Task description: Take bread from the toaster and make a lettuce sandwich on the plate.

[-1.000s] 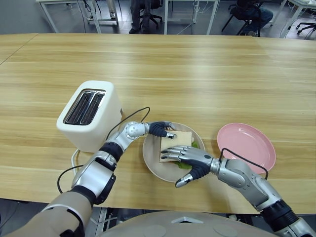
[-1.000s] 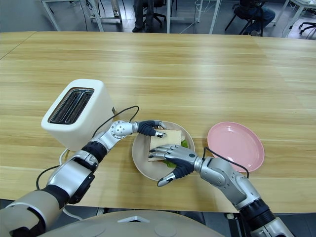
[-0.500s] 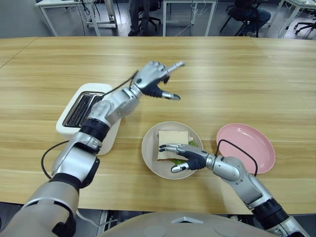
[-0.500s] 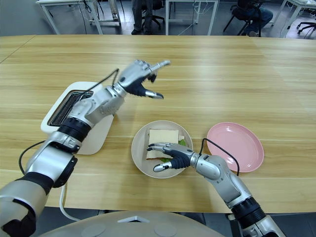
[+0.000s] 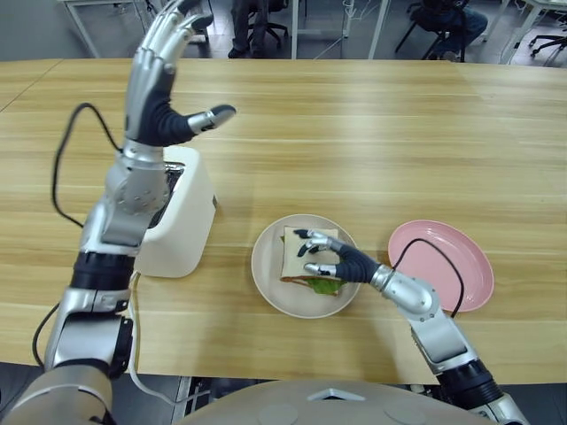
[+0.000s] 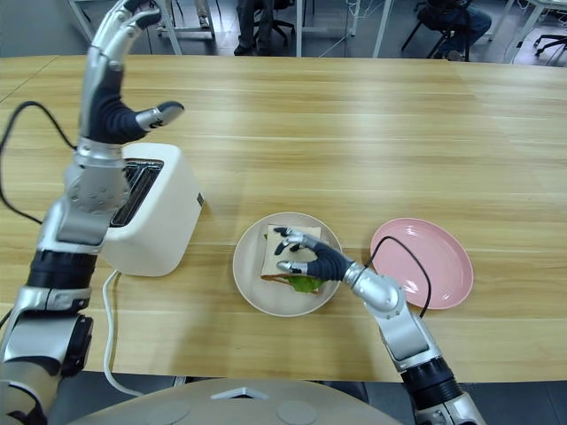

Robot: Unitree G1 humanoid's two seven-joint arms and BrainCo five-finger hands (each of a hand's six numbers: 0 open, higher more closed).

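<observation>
1. I see the wooden desk (image 5: 372, 133) running the whole width, with everything set toward its near edge.
2. The white toaster (image 5: 188, 221) stands left of centre, back from the near edge.
3. The beige plate (image 5: 264, 285) lies just right of the toaster, close to the near edge.
4. A pink plate (image 5: 447, 255) sits beside the beige one, on its right and apart from it.
5. My left hand (image 5: 158, 84) is held high above the toaster, fingers stretched out, grasping nothing.
6. My right hand (image 5: 335, 258) is over the beige plate. Its fingers are loosely bent, with the tips held above the bread, not closed round it.
7. The bread slice (image 5: 293, 262) lies flat on the beige plate.
8. Lettuce (image 5: 326, 287) peeks out under the slice's near edge.
</observation>
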